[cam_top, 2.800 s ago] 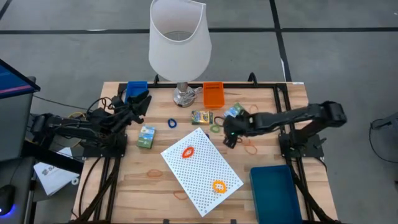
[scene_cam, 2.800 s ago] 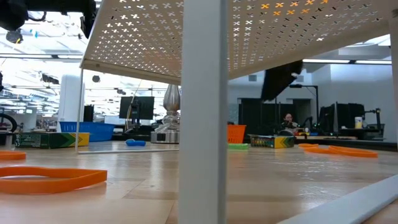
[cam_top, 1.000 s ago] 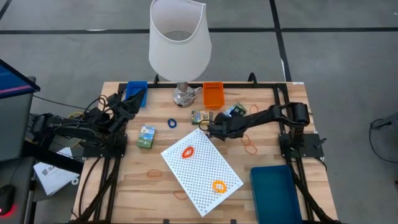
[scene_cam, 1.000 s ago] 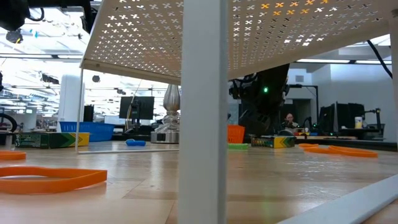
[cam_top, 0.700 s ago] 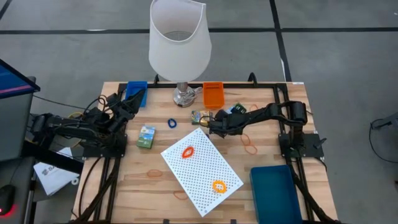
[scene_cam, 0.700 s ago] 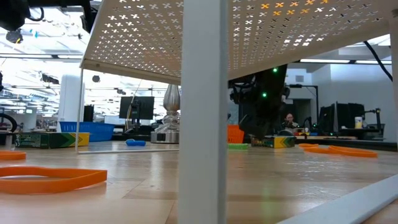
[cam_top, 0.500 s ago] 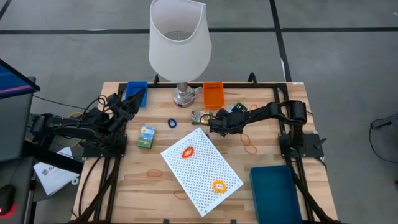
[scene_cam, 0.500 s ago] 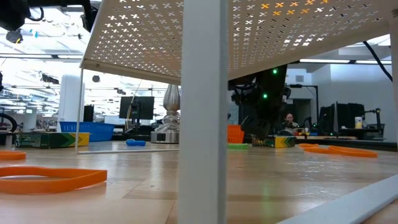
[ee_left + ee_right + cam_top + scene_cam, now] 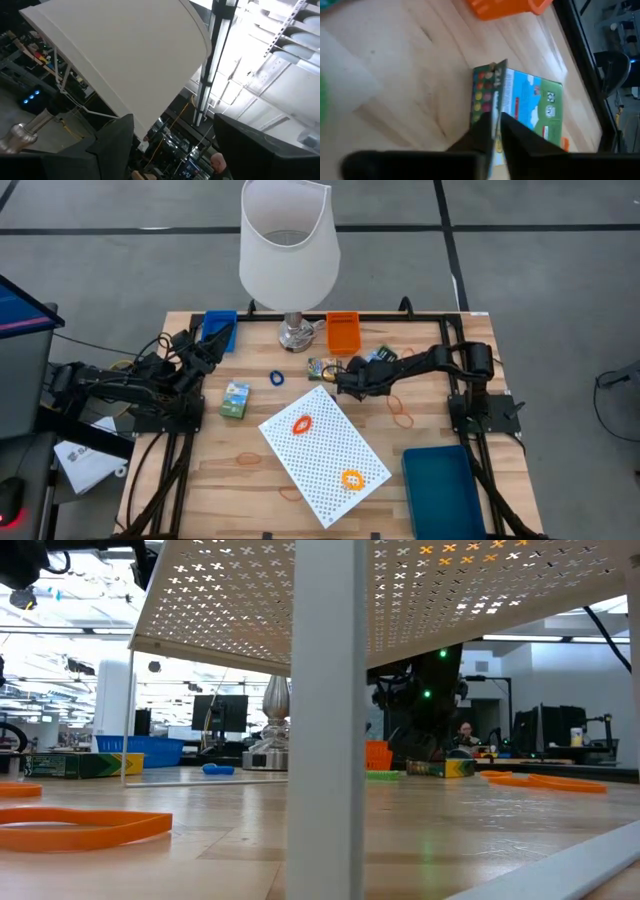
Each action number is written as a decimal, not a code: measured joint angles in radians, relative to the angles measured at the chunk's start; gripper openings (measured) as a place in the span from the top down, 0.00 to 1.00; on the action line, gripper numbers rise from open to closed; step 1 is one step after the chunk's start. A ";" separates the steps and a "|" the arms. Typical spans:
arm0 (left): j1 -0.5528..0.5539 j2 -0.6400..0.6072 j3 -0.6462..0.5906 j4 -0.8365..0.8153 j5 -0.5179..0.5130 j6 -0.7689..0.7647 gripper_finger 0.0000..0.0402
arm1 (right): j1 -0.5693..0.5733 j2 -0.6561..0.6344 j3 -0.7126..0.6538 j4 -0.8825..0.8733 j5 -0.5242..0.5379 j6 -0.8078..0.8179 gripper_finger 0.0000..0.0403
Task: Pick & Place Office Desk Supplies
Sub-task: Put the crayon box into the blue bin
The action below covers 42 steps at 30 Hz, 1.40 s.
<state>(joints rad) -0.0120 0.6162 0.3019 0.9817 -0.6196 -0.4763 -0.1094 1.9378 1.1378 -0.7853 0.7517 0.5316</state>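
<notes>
Right gripper (image 9: 338, 383) pinched nearly shut on edge of small printed box (image 9: 517, 107), near orange bin (image 9: 343, 332), likely for lifting. Left gripper (image 9: 218, 340) waits spread wide, empty, by blue bin (image 9: 215, 319).

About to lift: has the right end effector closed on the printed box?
Yes: the right end effector pinches the raised edge of the box, seen in the right wrist view.
</notes>
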 joint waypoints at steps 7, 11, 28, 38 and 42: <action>0.000 0.000 0.000 -0.001 0.016 0.000 0.33 | 0.048 -0.067 0.002 -0.089 -0.019 0.074 0.99; 0.000 0.000 0.000 0.000 0.027 0.000 0.33 | 0.072 -0.169 0.002 -0.165 -0.021 0.166 0.99; 0.000 0.000 0.000 0.005 0.129 -0.012 0.33 | 0.232 -0.736 0.003 -0.420 -0.227 0.610 1.00; 0.000 0.000 0.000 0.008 0.216 -0.037 0.33 | 0.551 -0.926 0.004 -0.383 -0.401 0.940 1.00; 0.000 0.000 0.000 0.007 0.259 -0.060 0.33 | 0.717 -0.957 0.004 -0.353 -0.424 1.112 1.00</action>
<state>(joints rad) -0.0119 0.6163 0.3019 0.9886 -0.3611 -0.5360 0.6079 0.9804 1.1416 -1.1386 0.3274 1.6435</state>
